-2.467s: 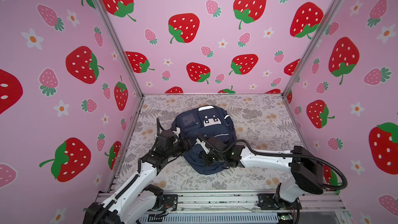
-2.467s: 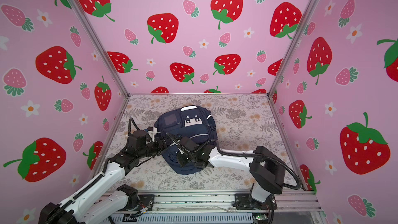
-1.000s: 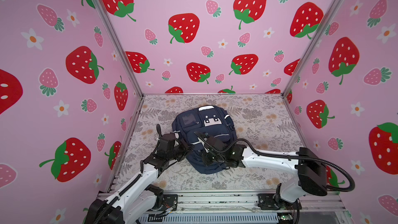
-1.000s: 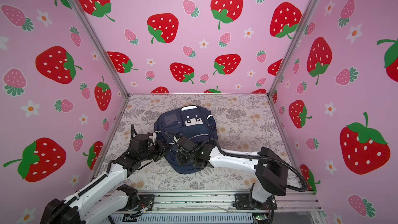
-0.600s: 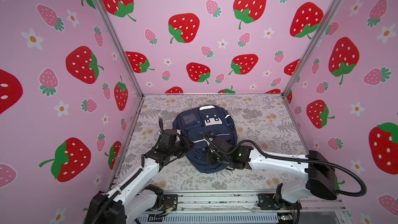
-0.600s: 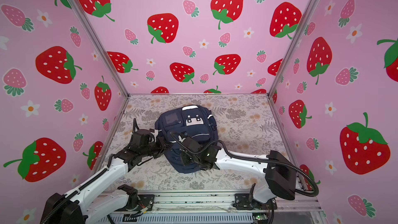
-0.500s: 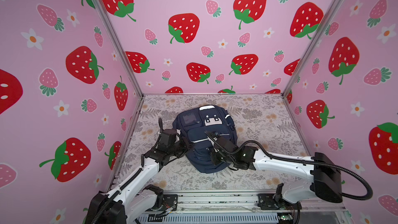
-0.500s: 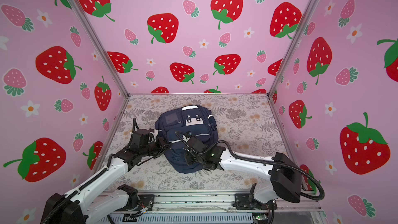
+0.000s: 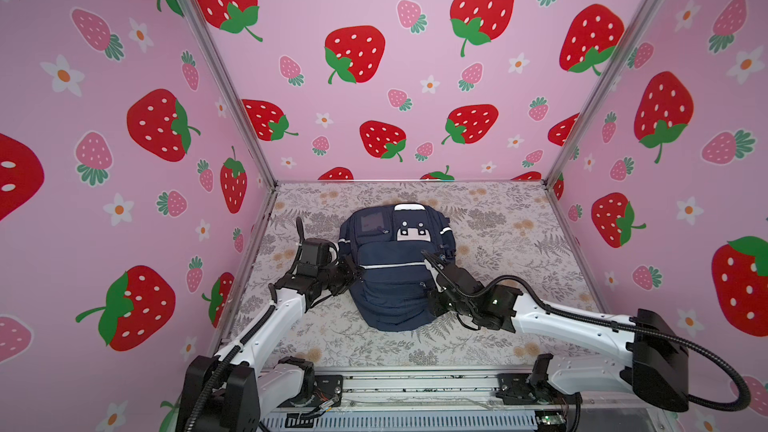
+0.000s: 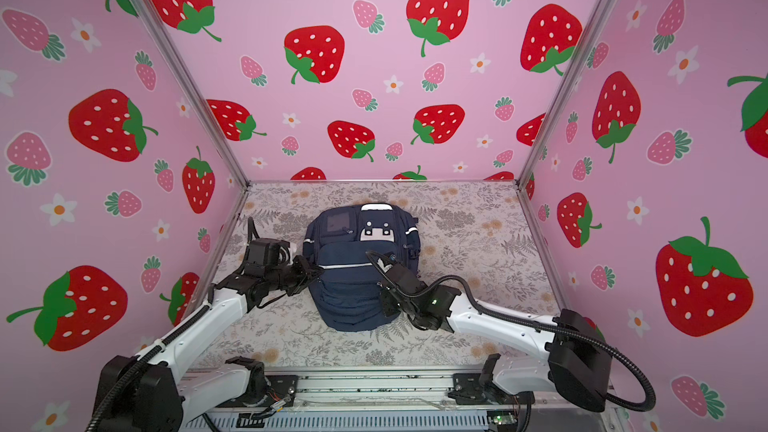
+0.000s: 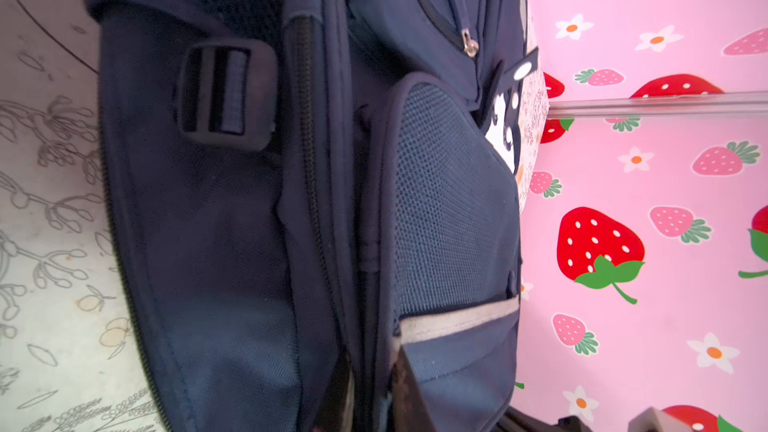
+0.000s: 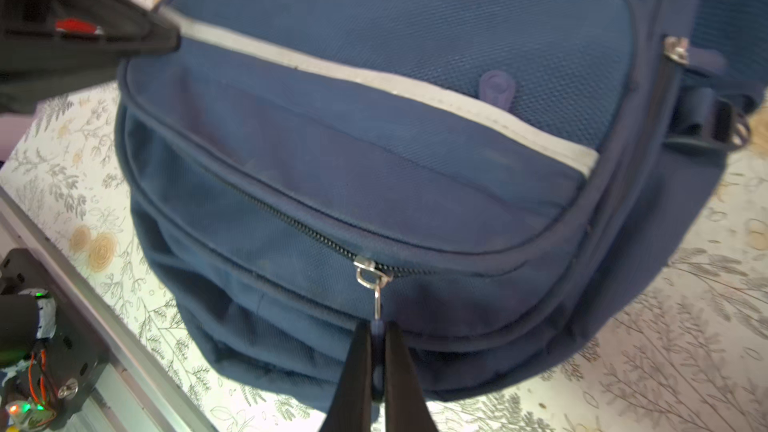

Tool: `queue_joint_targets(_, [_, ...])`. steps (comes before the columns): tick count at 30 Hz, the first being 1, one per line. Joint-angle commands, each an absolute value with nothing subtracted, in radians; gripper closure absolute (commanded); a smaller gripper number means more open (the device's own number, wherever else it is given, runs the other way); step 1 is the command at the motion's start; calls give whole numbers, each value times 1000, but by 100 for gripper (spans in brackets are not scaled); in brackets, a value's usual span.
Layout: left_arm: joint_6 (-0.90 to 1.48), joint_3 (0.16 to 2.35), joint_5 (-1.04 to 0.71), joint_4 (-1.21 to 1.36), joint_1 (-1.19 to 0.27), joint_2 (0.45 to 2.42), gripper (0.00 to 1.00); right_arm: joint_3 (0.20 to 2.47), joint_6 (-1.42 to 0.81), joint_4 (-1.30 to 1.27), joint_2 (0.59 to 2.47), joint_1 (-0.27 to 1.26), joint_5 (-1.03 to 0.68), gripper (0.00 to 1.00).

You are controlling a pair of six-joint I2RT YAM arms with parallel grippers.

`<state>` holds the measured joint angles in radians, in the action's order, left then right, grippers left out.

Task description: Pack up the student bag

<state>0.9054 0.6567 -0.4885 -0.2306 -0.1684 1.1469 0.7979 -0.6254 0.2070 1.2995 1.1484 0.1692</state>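
1. The right gripper [image 9: 431, 299] has moved from the middle of the student bag's [image 9: 390, 284] front to its right-hand edge, with its arm drawn back. The left gripper [image 9: 352, 271] stays at the bag's left flank.
2. The right jaws are closed on the navy tab of a zip pull [image 12: 377, 305]. In the left wrist view, the left jaws stand nearly shut, pinching a ridge of the bag's side fabric.
3. The bag lies front up in the middle of the worktop [image 9: 519, 251], its top toward the back wall.
4. Counted: one bag, two arms, one white face patch [image 9: 412, 231] and one white top patch [image 9: 408, 206]. There are also three metal sliders, one [image 12: 368, 270] at the held pull, another [image 12: 676, 51] on the bag's side and one on the upper front pocket, plus two buckles [image 11: 226, 93].
5. The bag is coarse-woven navy cloth, rounded and padded. It has a flat grey reflective stripe [image 12: 374, 76], an open-weave mesh pocket [image 11: 449, 201] and dark plastic buckles. The worktop carries a grey-and-tan floral print.
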Motion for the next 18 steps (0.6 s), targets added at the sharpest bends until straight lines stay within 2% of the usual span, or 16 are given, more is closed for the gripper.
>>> queue_joint_targets(1, [924,720,-363,-184,-125,1147,84,852,-618,266,1356,1204,182,100])
queue_joint_targets(2, [938,716,-361,-187,-130,1132,69,870,-621,259,1373,1213,177,100])
queue_joint_targets(4, [945,709,-340,-225,-146,1083,48,888,-627,234,1390,1219,162,100])
queue_joint_targets(5, [945,706,-327,-255,-159,1050,44,893,-631,226,1393,1220,155,100])
queue_joint_targets(9, [998,676,-268,-315,-263,931,41,899,-643,215,1391,1220,147,100])
queue_joint_targets(12, [1093,642,-176,-301,-403,877,39,903,-644,225,1383,1220,151,100])
queue_joint_targets(18, [1287,584,-83,-82,-629,961,36,908,-649,251,1365,1220,160,100])
